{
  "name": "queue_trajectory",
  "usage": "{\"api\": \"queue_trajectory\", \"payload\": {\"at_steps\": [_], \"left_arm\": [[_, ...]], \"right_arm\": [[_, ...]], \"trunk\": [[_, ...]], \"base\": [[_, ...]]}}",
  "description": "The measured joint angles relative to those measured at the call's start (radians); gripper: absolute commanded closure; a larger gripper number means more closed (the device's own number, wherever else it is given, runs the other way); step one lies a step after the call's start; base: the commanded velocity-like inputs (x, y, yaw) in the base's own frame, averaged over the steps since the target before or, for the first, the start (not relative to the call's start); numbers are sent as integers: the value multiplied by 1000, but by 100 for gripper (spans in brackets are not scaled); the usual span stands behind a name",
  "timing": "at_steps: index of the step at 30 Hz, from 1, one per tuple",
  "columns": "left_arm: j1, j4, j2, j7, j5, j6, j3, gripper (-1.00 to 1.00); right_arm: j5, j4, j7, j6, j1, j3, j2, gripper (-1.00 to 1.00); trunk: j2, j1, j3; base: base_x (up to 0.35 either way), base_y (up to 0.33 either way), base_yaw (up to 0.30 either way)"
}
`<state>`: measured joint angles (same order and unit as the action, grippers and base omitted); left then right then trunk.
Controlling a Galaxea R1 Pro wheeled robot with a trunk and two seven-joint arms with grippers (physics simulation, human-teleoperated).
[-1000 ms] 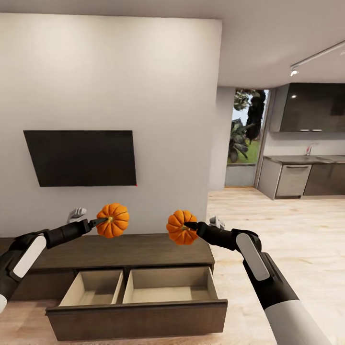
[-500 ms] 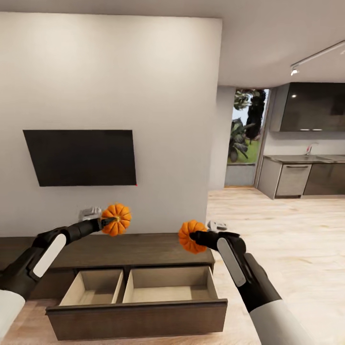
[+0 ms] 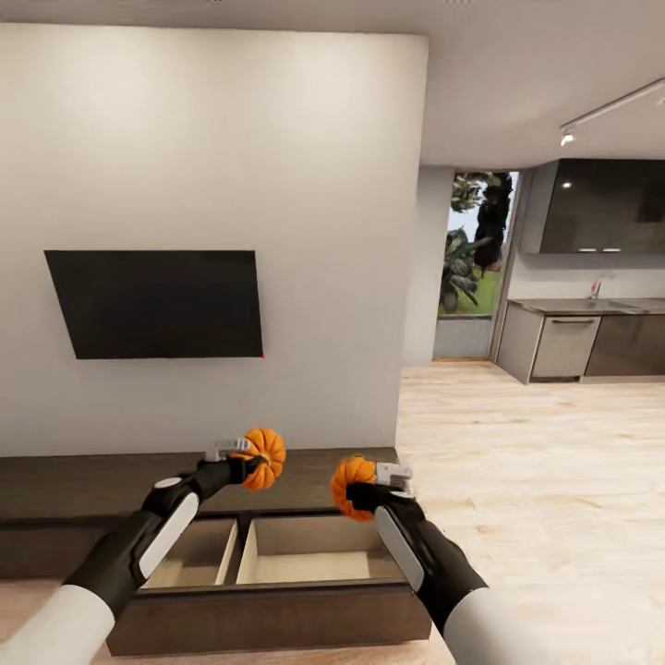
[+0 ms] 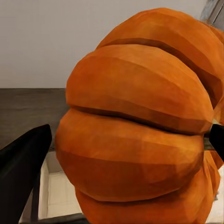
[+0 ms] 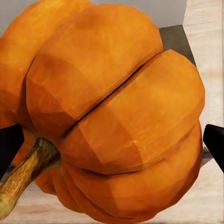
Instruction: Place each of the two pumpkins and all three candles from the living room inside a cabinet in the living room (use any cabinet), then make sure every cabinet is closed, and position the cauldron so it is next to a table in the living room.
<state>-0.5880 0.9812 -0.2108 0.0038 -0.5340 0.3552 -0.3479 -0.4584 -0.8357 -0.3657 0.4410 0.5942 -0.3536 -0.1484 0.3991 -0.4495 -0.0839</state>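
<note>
The left tool (image 3: 247,459) was clamped on one pumpkin (image 3: 264,457), the right tool (image 3: 368,492) on the other pumpkin (image 3: 352,486), both carried in the air above the pulled-out drawer (image 3: 277,552) of the low dark cabinet (image 3: 92,480). The drawer's pale compartments looked bare. So neither pumpkin was stowed yet; by my judgement both drops, the three candles, shutting the drawer and setting the cauldron beside a surface all remained
</note>
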Motion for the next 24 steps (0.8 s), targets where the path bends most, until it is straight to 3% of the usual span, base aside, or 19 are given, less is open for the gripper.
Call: {"api": "queue_trajectory", "payload": {"at_steps": [3, 7, 10, 18, 24], "left_arm": [[2, -49, 11, 0, 3, -43, -10, 100], [3, -105, 26, 3, 0, -78, -73, 100], [3, -132, 37, 4, 0, -89, -95, 100], [3, -278, 59, -1, -1, -148, -107, 100], [2, -314, 81, -2, -1, -159, -107, 100]], "right_arm": [[-2, 78, -1, -66, 0, -5, -10, 100], [-3, 131, 0, -95, 0, -9, -15, 100], [-3, 152, 1, -101, 0, -11, -17, 100], [2, 169, 4, -105, 0, -12, -18, 100], [7, 168, 12, -103, 5, -20, -16, 100]], "trunk": [[0, 0, 0], [0, 0, 0], [0, 0, 0], [0, 0, 0], [0, 0, 0]], "base": [[0, 0, 0], [0, 0, 0], [0, 0, 0], [0, 0, 0], [0, 0, 0]]}}
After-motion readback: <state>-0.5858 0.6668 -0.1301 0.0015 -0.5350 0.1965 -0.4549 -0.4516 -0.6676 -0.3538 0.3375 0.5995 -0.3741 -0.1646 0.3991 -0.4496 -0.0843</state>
